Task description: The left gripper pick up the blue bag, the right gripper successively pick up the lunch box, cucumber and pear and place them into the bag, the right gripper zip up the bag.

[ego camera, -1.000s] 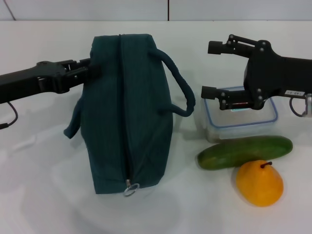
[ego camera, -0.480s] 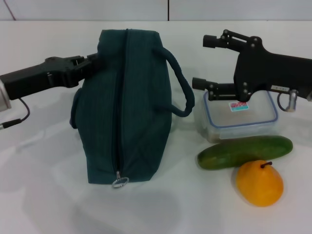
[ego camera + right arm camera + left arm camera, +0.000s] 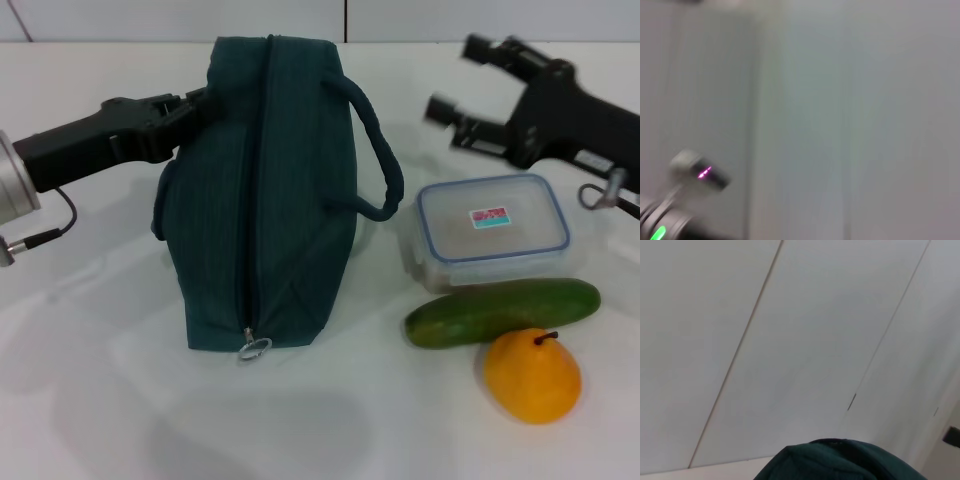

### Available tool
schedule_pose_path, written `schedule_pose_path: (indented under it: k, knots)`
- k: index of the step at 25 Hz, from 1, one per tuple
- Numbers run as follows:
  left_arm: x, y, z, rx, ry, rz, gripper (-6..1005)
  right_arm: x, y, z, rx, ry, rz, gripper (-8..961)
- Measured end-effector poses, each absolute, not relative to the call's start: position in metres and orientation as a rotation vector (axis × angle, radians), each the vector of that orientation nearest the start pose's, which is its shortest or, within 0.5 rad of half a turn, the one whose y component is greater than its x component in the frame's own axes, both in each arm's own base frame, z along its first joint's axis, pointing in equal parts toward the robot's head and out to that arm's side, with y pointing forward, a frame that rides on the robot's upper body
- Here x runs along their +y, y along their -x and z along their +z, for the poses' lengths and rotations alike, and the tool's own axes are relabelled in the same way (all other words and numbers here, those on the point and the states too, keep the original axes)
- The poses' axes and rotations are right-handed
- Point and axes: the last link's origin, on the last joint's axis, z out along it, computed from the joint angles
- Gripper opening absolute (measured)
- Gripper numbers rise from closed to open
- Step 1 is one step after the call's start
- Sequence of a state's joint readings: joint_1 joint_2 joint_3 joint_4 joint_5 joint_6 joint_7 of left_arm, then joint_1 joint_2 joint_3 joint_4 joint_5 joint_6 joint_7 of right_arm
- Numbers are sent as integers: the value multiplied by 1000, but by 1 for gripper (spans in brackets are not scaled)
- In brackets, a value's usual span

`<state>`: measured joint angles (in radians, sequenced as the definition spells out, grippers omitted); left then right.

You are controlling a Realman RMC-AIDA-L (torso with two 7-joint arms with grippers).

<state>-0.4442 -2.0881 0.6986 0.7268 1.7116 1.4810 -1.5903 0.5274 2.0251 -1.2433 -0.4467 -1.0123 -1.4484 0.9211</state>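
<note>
**Bag gripped on my left, right gripper open behind the lunch box**

My left gripper (image 3: 192, 112) is closed on the far upper edge of the blue bag (image 3: 265, 190), at the bag's left side; the bag stands upright on the white table (image 3: 90, 400) with its zipper (image 3: 252, 200) running down the middle toward me and the metal zip pull (image 3: 254, 348) hanging at the near bottom end; the zipper looks closed along its whole visible length. One dark handle (image 3: 372, 150) arches out from the bag's right side, toward the lunch box; from my left wrist camera only the top of the bag (image 3: 840, 462) shows, with wall panels behind it.

My right gripper (image 3: 458, 82) hangs in the air behind the lunch box (image 3: 492, 232), its two fingers spread wide apart and holding nothing; it touches none of the items.

The lunch box, clear with a blue-rimmed lid and a small label, sits on the table just right of the bag; the cucumber (image 3: 502, 312) lies lengthwise just in front of it; the pear (image 3: 532, 375), orange-yellow with its stem up, sits just in front of the cucumber, seemingly touching it. My right wrist camera shows only a pale surface and part of a device with small lit indicators (image 3: 702, 174).
</note>
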Motion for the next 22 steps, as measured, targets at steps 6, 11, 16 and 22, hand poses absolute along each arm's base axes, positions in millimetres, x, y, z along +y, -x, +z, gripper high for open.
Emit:
schedule_pose_path:
  k: [6,11,16,22]
  knots:
    - [335,269,33,-812,2387,-979,97,329,-258,9,596,2031,1387,818]
    - [330,271,29,-773,2409,-979,96,299,-298,13,870,1802,1464,816]
    - [328,271,27,-760,2425,-966,95,274,-325,8,1103,1690,1471,814]
    - [325,271,21,-733,2469,-934,91,259,-342,-4,1333,1599,1450,811]
